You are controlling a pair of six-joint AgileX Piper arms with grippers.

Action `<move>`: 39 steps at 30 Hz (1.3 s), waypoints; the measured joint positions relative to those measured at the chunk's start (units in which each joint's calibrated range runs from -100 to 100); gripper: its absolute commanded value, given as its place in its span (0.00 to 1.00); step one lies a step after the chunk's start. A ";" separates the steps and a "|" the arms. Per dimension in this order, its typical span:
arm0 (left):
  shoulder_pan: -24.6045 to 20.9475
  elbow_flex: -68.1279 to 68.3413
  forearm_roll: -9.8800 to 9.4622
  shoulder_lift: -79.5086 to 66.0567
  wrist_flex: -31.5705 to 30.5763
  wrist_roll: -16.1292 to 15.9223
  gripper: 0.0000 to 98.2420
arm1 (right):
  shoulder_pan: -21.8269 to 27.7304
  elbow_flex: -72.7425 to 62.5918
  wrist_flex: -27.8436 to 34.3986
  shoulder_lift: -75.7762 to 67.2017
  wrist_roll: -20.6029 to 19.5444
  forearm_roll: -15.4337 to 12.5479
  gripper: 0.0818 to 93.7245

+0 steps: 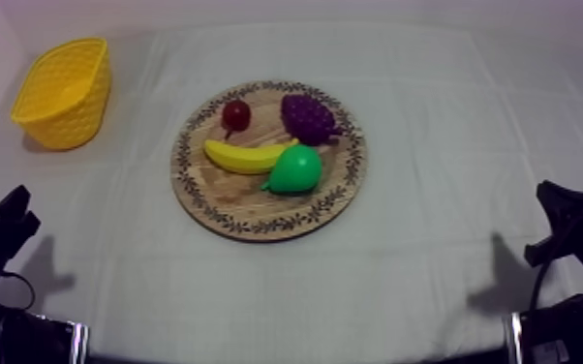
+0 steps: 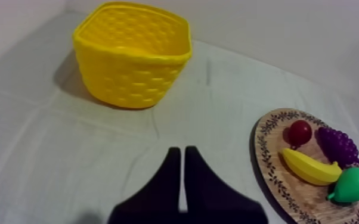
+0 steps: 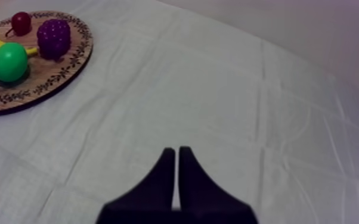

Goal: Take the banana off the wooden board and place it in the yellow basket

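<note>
Both arms sit low at the near edge of the tabletop (image 1: 431,145), left hand (image 2: 179,151) at 9 o'clock, right hand (image 3: 176,150) at 3. Each is pinched closed on nothing, fingers together in a narrow wedge. That reads as a rest pose, well apart from the fruit.

The banana (image 1: 244,157) lies across the middle of the wooden board (image 1: 257,211), one end tucked against the pear (image 1: 293,170) at 4 o'clock. The small red fruit (image 1: 236,115) is at 11, the grapes (image 1: 308,118) at 1.

The yellow basket (image 1: 68,116) stands mouth up at 10 o'clock from the board, with no fruit visible inside. The left arm looks the likelier one for this job.
</note>
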 measured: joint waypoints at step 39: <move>3.80 -24.54 0.71 36.97 13.10 1.81 0.00 | 0.00 0.00 -0.08 0.00 0.00 0.00 0.00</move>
